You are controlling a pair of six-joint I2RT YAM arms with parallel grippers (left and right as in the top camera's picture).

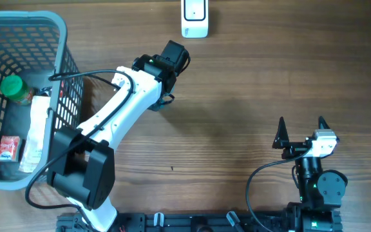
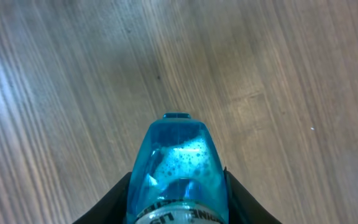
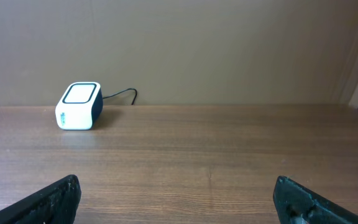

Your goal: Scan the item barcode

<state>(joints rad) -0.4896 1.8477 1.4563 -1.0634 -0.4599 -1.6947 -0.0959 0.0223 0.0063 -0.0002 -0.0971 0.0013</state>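
A clear blue bottle (image 2: 178,168) with bubbly liquid and a white label fills the bottom of the left wrist view. My left gripper (image 2: 178,205) is shut on it, a black finger pressed to each side, above bare wood. From overhead the left arm hides the bottle except a blue sliver (image 1: 163,102). The white barcode scanner (image 1: 194,18) sits at the table's far edge, beyond the left gripper (image 1: 166,90); it also shows in the right wrist view as a scanner (image 3: 78,106) with a cable. My right gripper (image 1: 301,129) stands open and holds nothing near the front right, its gripper (image 3: 179,199) jaws wide apart.
A grey mesh basket (image 1: 63,38) stands at the left edge. It holds a green-capped bottle (image 1: 13,87), a white tube (image 1: 36,132) and a red packet (image 1: 8,148). A beige wall rises behind the scanner.
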